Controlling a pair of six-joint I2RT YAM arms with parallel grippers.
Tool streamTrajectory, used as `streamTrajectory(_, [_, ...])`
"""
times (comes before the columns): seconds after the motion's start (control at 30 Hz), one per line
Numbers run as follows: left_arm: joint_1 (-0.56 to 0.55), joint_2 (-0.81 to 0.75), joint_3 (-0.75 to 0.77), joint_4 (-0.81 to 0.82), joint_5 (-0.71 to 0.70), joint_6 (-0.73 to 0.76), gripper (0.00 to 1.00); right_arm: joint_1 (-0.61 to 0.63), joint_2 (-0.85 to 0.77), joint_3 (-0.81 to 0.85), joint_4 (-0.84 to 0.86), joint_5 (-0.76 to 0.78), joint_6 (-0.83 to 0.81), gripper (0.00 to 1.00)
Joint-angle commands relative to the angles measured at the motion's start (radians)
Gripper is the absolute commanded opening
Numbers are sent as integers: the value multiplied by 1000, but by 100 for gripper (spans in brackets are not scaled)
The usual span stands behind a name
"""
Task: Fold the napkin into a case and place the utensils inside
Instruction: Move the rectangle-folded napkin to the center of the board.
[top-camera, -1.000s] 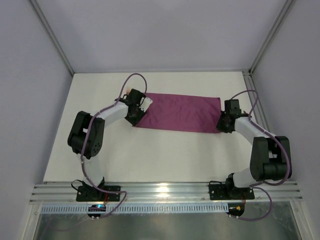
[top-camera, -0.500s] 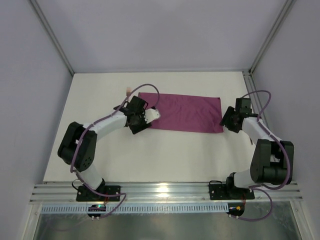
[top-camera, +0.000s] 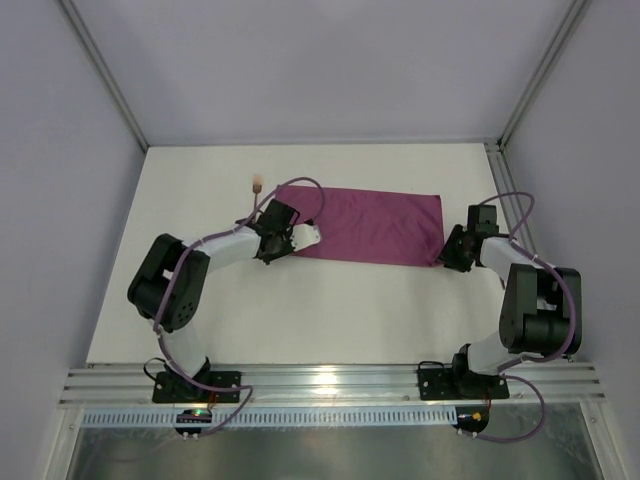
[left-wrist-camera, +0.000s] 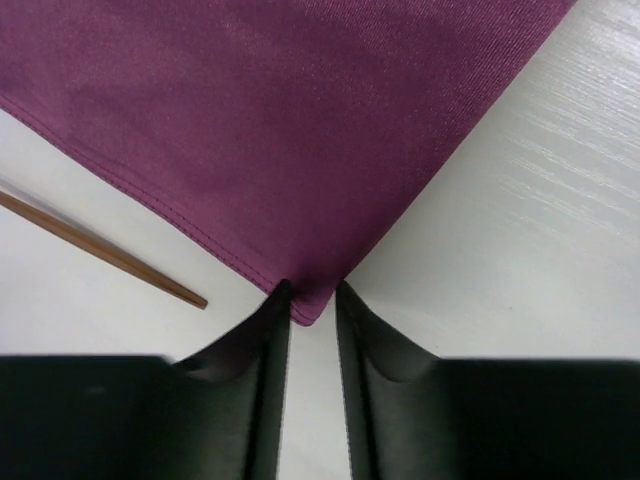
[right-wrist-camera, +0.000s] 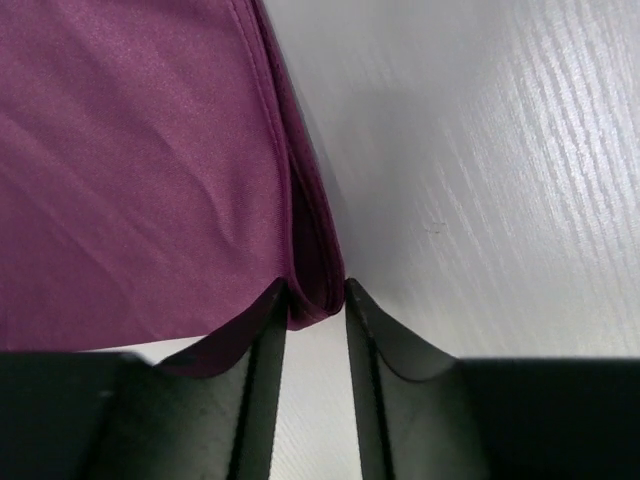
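The magenta-purple napkin (top-camera: 365, 225) lies folded into a long rectangle at the back middle of the table. My left gripper (top-camera: 284, 244) is at its near left corner, and in the left wrist view the fingers are closing on the corner tip (left-wrist-camera: 312, 300). My right gripper (top-camera: 448, 254) is at its near right corner, its jaws closing on the bunched folded edge (right-wrist-camera: 315, 285). A copper-brown utensil with a pale rosy head (top-camera: 257, 184) lies just left of the napkin; its thin handle (left-wrist-camera: 100, 250) shows in the left wrist view. A second utensil is partly visible by my right arm.
The white table (top-camera: 300, 310) is walled by pale panels, with metal posts at the back corners. An aluminium rail (top-camera: 330, 385) runs along the near edge by the arm bases. Purple cables loop above both wrists.
My left gripper has turned at the napkin's near left corner, uncovering more of the utensil's head. My right gripper opened and is closing again at the near right corner.
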Motion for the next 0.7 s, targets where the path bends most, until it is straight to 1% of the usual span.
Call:
streamTrajectory(0.0, [3,24,-15,10,5,3,21,0,-15,-19,35,26,15,31])
streamTrajectory(0.03, [3,21,-21,1,0,-2,16,0,-32,-22,35,38,12,24])
streamTrajectory(0.07, [3,14,-27,3,-6,-8,0,0,-38,-23,32,40,6,17])
streamTrajectory(0.1, [3,-2,-35,7,-11,-14,0,0,-41,-20,19,40,3,6])
streamTrajectory(0.13, [3,-13,-52,4,-12,-20,0,0,-45,-19,12,32,2,3])
streamTrajectory(0.23, [3,-72,-107,7,-8,-47,0,0,-73,-46,-10,20,-2,3])
streamTrajectory(0.3, [3,-114,-141,0,3,-63,0,0,-120,-69,-27,20,9,3])
streamTrajectory(0.33, [1,-167,-170,-22,8,-67,0,0,-143,-92,-33,26,14,3])
streamTrajectory(0.43, [0,-264,-205,-86,46,-70,0,0,-249,-143,-73,43,38,3])
streamTrajectory(0.47, [-6,-285,-226,-127,61,-70,0,0,-309,-160,-86,44,49,3])
streamTrajectory(0.57, [-37,-351,-276,-187,63,-70,0,2,-409,-223,-114,34,89,3])
streamTrajectory(0.67, [-65,-404,-311,-249,64,-74,0,3,-470,-257,-143,25,132,3])
